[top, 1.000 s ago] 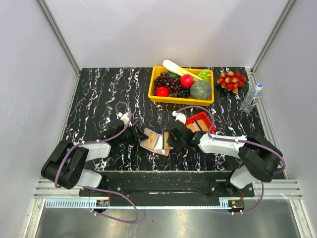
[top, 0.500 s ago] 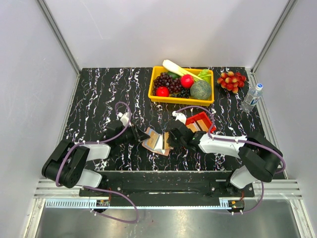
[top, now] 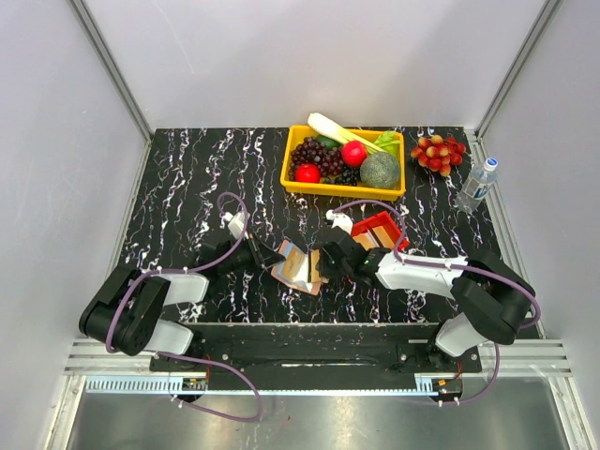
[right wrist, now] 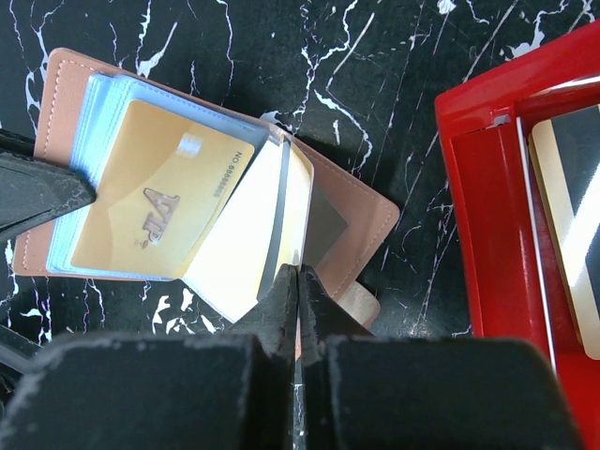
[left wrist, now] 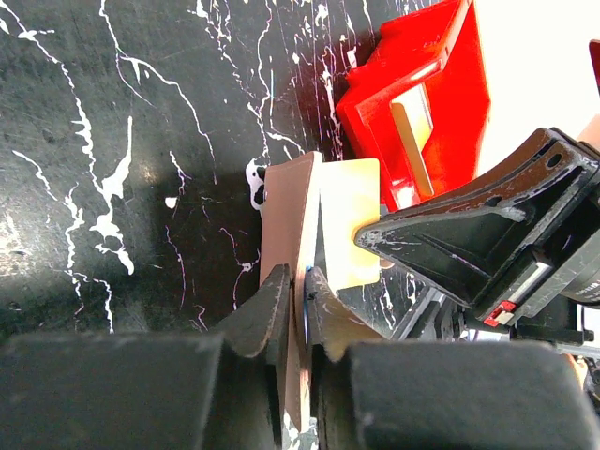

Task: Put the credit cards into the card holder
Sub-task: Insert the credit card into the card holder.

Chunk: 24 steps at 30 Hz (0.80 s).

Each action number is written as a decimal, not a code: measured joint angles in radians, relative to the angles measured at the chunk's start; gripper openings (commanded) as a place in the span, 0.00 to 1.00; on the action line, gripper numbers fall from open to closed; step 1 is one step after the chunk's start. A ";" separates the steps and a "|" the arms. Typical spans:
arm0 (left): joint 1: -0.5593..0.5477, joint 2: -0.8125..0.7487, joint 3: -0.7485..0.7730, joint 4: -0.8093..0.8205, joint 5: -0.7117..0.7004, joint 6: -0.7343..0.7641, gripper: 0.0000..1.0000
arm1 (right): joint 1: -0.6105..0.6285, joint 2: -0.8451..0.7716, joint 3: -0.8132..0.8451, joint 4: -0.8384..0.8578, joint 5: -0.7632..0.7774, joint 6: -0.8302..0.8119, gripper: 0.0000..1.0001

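- As both arms are stretched low and inward, the card holder point(top: 292, 267) is pinched at one flap by the nearly closed left gripper point(left wrist: 298, 277).
- Fully closed, the right gripper point(right wrist: 298, 274) pinches a credit card by its edge at the card holder.

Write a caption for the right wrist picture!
Shut right jaws pinch a credit card over the open salmon-pink leather wallet, gold plastic card inside, red plastic tray beside.

Black, white-veined tabletop point(top: 187, 178) enclosed by plain pale grey walls point(top: 309, 56), aluminium posts point(top: 112, 70) at the corners; lighting apparently diffuse, overhead
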 measured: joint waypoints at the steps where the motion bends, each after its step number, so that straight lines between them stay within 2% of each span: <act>1: 0.000 0.000 0.000 0.001 0.000 0.000 0.04 | 0.000 0.000 0.000 0.000 0.000 0.000 0.00; 3: 0.002 0.003 0.000 0.008 0.000 0.003 0.07 | 0.000 0.000 0.000 -0.001 0.000 -0.002 0.00; 5: 0.003 0.006 0.000 0.013 0.003 0.001 0.15 | 0.000 0.000 0.000 -0.002 0.000 -0.003 0.00; 7: 0.002 0.011 0.000 0.022 0.010 0.001 0.16 | 0.000 0.000 0.000 -0.003 0.000 -0.003 0.00; 10: 0.002 0.011 0.000 0.029 0.023 -0.001 0.15 | 0.000 0.000 0.000 -0.003 0.000 -0.004 0.00; 11: 0.002 0.011 0.000 0.029 0.025 -0.001 0.09 | 0.000 0.000 0.000 -0.003 0.000 -0.004 0.00; 13: 0.002 0.011 0.000 0.029 0.030 -0.003 0.08 | 0.000 0.000 0.000 -0.003 0.000 -0.004 0.00; 16: 0.003 0.011 0.000 0.030 0.033 0.000 0.00 | 0.000 0.000 0.000 -0.003 0.000 -0.004 0.00; 24: 0.003 0.019 0.000 0.044 0.050 0.000 0.00 | 0.000 0.000 0.000 -0.003 0.000 -0.004 0.00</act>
